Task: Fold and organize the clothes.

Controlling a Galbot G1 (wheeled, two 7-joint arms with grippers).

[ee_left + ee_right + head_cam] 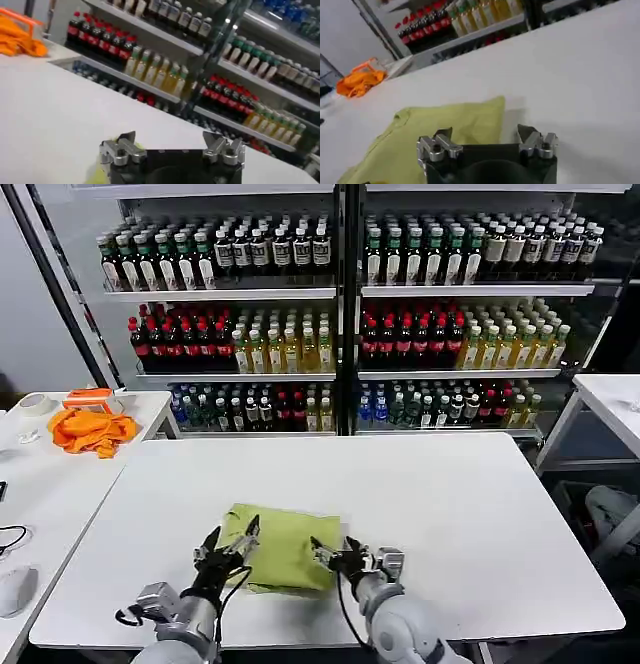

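Observation:
A lime T-shirt point(280, 548) lies folded into a compact rectangle near the front edge of the white table point(420, 504). My left gripper point(228, 546) hovers open over its left edge, fingers spread, nothing between them. My right gripper point(338, 552) hangs open over the shirt's right edge, also empty. In the right wrist view the folded shirt point(445, 130) spreads out past the open gripper point(485, 137), one finger over the cloth and the other over bare table. In the left wrist view the open gripper point(172, 142) faces bare tabletop, with a sliver of lime cloth point(100, 172) beside one finger.
A second white table on the left holds a bright orange cloth point(92, 429), a tape roll point(35, 404) and cables. Shelves of bottles point(340, 314) stand behind the work table. Another table corner point(610, 399) sits at the right.

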